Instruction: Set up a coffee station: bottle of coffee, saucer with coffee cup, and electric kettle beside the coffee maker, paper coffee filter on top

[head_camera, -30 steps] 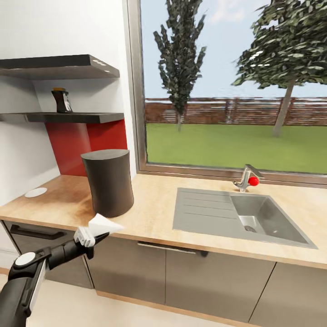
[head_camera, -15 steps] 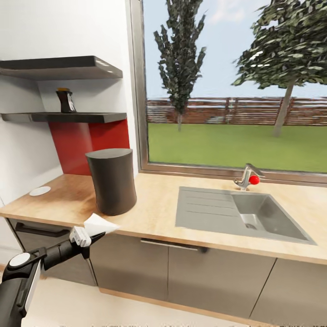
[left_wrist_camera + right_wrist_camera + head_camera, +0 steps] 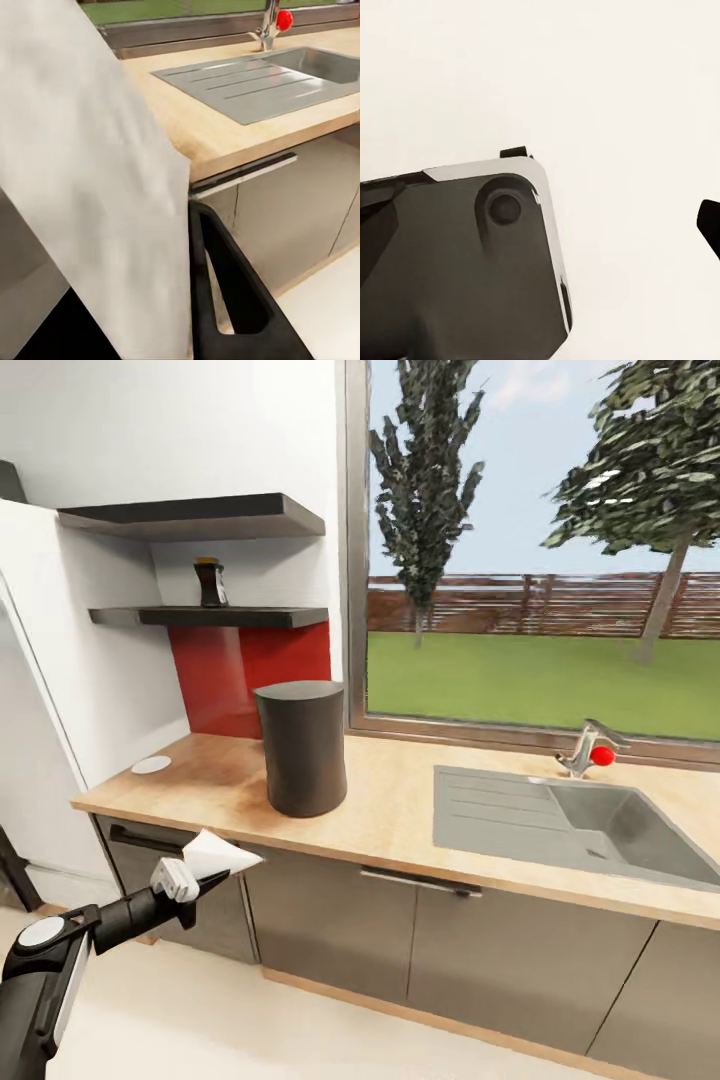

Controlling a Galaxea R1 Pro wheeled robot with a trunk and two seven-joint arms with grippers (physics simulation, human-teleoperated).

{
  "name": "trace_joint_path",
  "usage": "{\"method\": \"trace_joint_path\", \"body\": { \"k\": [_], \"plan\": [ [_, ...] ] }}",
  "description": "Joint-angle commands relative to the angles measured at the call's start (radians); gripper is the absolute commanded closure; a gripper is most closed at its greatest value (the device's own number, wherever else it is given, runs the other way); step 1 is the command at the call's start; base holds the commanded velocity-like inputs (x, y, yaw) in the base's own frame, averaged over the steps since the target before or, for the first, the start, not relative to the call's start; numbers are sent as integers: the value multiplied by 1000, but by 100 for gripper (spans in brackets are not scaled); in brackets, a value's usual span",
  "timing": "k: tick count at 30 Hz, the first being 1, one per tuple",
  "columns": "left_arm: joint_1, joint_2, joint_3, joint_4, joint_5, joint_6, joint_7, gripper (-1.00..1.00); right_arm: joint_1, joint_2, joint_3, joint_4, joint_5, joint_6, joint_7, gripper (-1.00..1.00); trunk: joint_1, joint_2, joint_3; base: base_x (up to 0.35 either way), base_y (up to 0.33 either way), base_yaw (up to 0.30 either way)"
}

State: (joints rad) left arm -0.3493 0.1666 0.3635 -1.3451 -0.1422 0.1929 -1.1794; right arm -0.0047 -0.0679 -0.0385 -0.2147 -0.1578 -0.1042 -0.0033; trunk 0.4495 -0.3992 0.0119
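The tall dark grey coffee maker stands on the tan countertop. The bottle of coffee sits on the thin kitchen shelf above it. At the counter's left end by the wall lies the white saucer. My left gripper hangs in front of the cabinets, below the counter's edge, shut on a white paper coffee filter. The filter fills much of the left wrist view, beside a black finger. The coffee cup and electric kettle are out of view.
A steel sink with a red-knobbed faucet is set into the counter's right part, under the window. A thicker dark board hangs above the shelf. A white panel stands at the left. The right wrist view looks down on pale floor.
The whole picture has shifted right and the counter looks farther off, so the camera has moved. My left gripper keeps its hold on the filter at about the same place in view.
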Motion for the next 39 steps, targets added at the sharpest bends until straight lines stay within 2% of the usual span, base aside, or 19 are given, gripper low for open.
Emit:
{"method": "trace_joint_path", "body": {
  "k": [1, 17, 39],
  "plan": [
    [-1, -1, 5, 0, -4, 8, -5, 100, 0, 0, -4, 1, -5, -3, 0, -100, 1, -1, 0, 91, 296, 266],
    [-2, -1, 11, 0, -4, 8, -5, 100, 0, 0, -3, 2, -5, -3, 0, -100, 1, -1, 0, 216, 272, 257],
    [-2, -1, 10, 0, -4, 8, -5, 100, 0, -1, -4, 3, -5, -3, 0, -100, 1, -1, 0, 267, 236, 15]
  ]
}}
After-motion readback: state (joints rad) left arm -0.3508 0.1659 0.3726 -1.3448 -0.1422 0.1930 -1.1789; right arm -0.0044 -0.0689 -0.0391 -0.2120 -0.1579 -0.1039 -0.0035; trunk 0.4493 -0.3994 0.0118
